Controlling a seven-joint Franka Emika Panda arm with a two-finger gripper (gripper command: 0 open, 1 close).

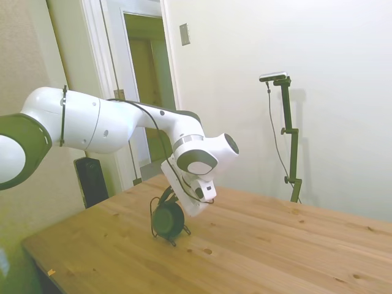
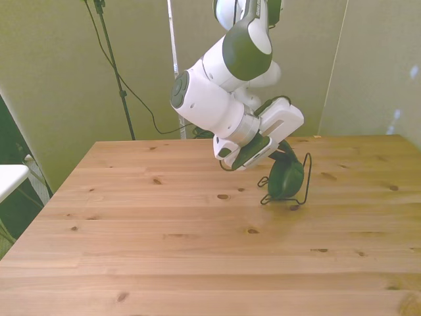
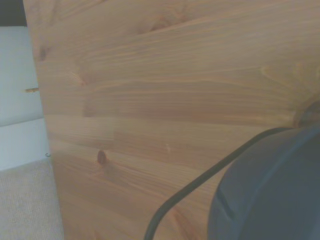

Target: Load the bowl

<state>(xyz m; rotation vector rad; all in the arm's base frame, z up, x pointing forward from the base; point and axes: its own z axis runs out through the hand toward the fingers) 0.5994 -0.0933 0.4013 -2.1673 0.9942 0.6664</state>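
Note:
The small dark green bowl [image 2: 288, 178] stands on its edge inside a thin black wire rack [image 2: 307, 172] on the wooden table [image 2: 164, 230], toward the front view's right. In the side view the bowl [image 1: 167, 219] sits in the rack [image 1: 152, 211] just under the white hand. My gripper [image 2: 284, 157] is angled down at the bowl's upper rim, and its dark fingers show at the rim. The same fingers also show below the hand in the side view. Close up, the wrist view shows the bowl's matte side [image 3: 275, 190] and one rack wire [image 3: 200, 185].
A doorway [image 1: 144, 73] and a dark box [image 1: 92, 180] stand beyond the table's far corner in the side view. A white surface [image 2: 10, 178] lies off the table's edge at the front view's left.

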